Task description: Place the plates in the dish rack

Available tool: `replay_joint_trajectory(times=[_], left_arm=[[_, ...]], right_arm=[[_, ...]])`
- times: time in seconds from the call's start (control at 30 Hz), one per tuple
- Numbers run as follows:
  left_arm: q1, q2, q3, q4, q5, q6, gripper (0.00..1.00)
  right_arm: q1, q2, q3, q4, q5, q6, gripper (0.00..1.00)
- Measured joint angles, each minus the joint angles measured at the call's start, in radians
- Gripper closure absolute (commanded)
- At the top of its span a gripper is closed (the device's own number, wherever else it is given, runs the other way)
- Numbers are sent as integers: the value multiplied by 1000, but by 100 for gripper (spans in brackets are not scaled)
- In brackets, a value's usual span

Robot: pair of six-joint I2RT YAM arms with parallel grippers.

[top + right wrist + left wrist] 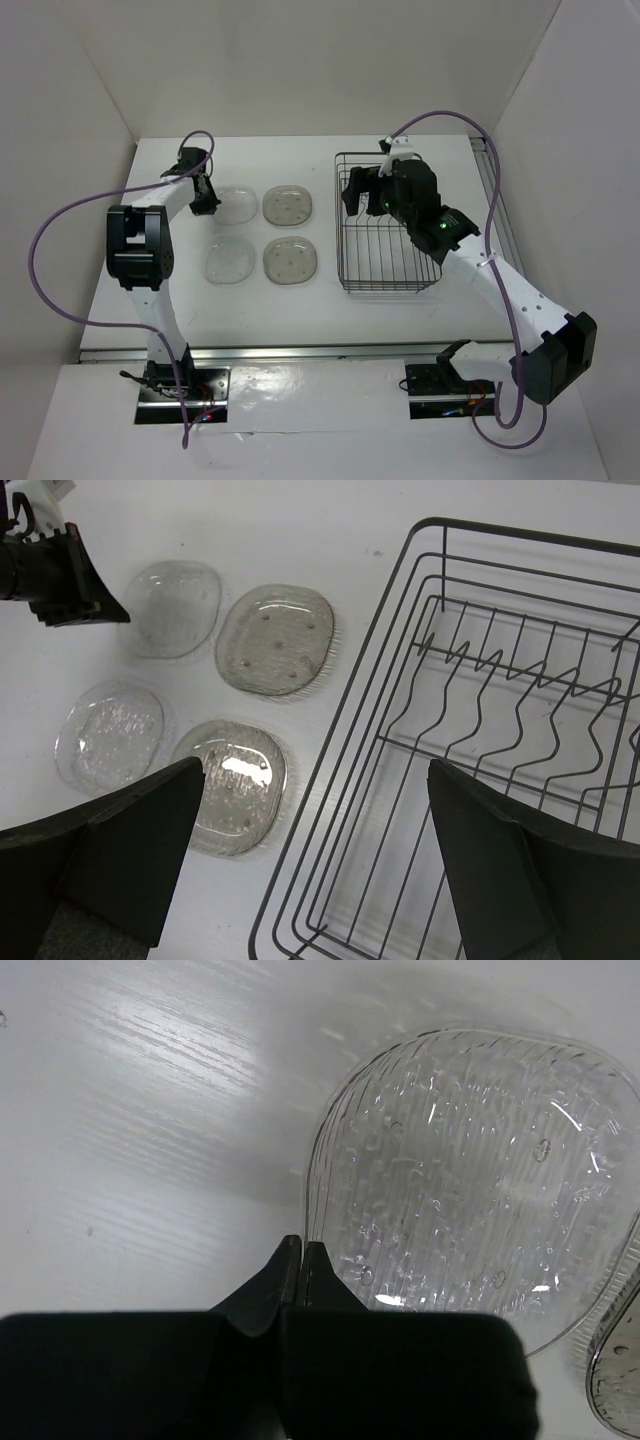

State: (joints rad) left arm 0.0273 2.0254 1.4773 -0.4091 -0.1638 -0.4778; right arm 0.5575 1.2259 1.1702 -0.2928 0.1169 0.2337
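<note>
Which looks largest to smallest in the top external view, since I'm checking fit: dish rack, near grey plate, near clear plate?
1. dish rack, by far the largest.
2. near grey plate and near clear plate: they look alike, so I won't rank them.

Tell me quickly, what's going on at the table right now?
The left gripper is shut at the rim of the far clear plate; it pinches that rim. The right gripper hangs open over the dish rack, which holds no plates. All four plates are on the table: the near clear plate, far grey plate and near grey plate lie untouched.
</note>
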Motion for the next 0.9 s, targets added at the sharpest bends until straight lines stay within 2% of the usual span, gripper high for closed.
replay_joint_trajectory(times=[0.33, 0.5, 0.63, 0.73, 0.9], left_arm=[[0, -45, -14, -3, -37, 2, 100], [0, -247, -79, -6, 23, 29, 100], [-14, -447, -101, 54, 122, 83, 100], [-68, -572, -116, 101, 206, 113, 100], [-179, -651, -118, 130, 308, 141, 100]], right_arm=[[0, -2, -32, 45, -27, 0, 0], [-16, 5, -95, 140, -149, 9, 0], [-60, 23, -121, 259, -329, 16, 0], [-83, 76, -103, 356, -460, 6, 0], [-84, 240, 2, 418, -574, -18, 0]])
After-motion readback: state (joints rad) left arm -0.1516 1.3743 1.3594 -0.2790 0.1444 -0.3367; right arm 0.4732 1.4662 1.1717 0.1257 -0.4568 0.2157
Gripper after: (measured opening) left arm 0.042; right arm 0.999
